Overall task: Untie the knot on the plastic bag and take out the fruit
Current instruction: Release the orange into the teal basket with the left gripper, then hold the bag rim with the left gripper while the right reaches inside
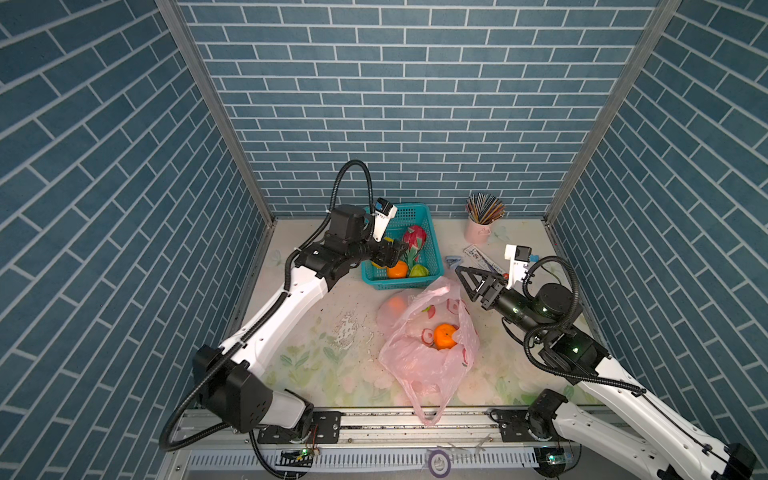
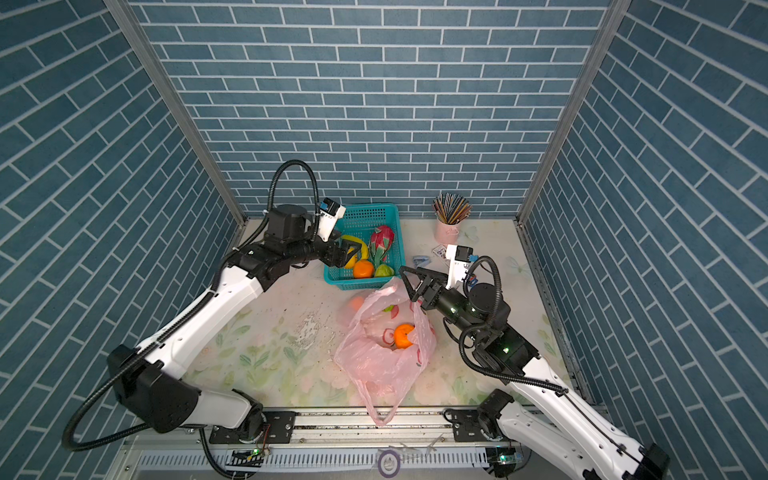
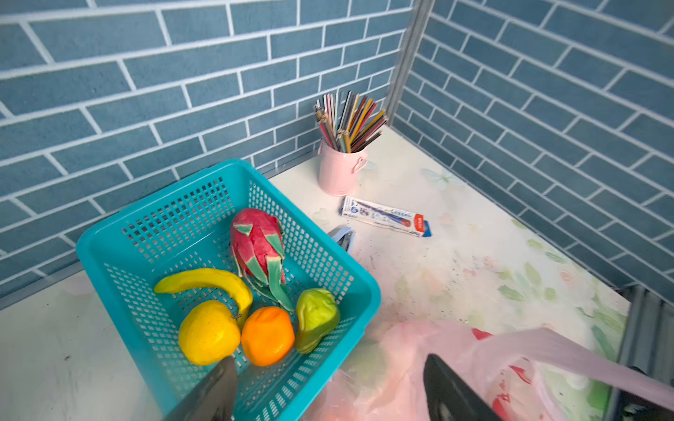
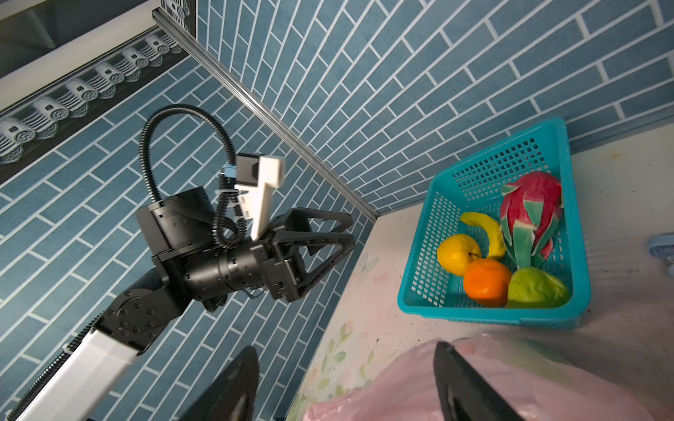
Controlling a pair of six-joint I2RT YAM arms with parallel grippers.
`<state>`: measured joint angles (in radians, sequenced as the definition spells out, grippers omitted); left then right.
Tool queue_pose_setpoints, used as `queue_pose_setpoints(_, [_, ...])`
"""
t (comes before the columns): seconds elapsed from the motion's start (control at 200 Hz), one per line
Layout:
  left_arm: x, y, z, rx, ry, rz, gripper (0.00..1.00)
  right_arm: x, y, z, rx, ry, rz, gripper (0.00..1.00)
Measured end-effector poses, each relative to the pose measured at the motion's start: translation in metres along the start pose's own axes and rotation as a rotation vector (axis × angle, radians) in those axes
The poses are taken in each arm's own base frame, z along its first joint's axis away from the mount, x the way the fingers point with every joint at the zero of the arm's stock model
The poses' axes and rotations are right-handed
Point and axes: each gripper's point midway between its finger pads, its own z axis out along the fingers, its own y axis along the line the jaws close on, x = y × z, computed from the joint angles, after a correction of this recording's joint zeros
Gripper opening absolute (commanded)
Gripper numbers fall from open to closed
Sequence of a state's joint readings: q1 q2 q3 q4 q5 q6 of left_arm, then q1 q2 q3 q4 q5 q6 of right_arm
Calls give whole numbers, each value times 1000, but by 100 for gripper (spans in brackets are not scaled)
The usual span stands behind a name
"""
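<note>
Lower centre in both top views, thin pink plastic bag [image 1: 415,365] lies open, round orange fruit [image 1: 445,336] inside. Left gripper [image 1: 394,252] released over teal mesh basket [image 1: 397,284]; right gripper [image 1: 466,282] spread well above bag. Recommend gripping fruit, not film.

The plastic bag [image 1: 419,365], thin translucent pink film with red prints, lay slumped on the tabletop [image 1: 316,361] with its mouth open upward. One handle loop [image 1: 428,419] trailed over the front edge. Inside the bag, one orange [image 1: 444,336] showed through the mouth. A second orange [image 1: 395,305] and a green fruit [image 1: 427,308] lay under the film at the far side. The teal basket [image 1: 395,284] held the dragon fruit [image 1: 414,241], a third orange [image 1: 397,270], a green pear-shaped fruit [image 1: 419,271] and a yellow round fruit [image 3: 208,331].
</note>
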<state>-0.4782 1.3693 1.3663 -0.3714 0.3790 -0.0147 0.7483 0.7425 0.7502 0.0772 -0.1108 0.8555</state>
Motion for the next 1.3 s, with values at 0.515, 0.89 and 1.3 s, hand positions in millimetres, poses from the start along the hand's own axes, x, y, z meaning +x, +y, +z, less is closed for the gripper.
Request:
queue_pose_setpoints(0.515, [48,-91,-61,217,-33,127,87,105,-41,-29,77,291,20,60])
queue_pose_setpoints(0.89, [132,-104,-5,231,206,106,78,171,-65,0,158,435,-20,55])
queue_pose_setpoints(1.3, [140,-77,10,62,235,79,0,216,-99,53,310,509,-86,54])
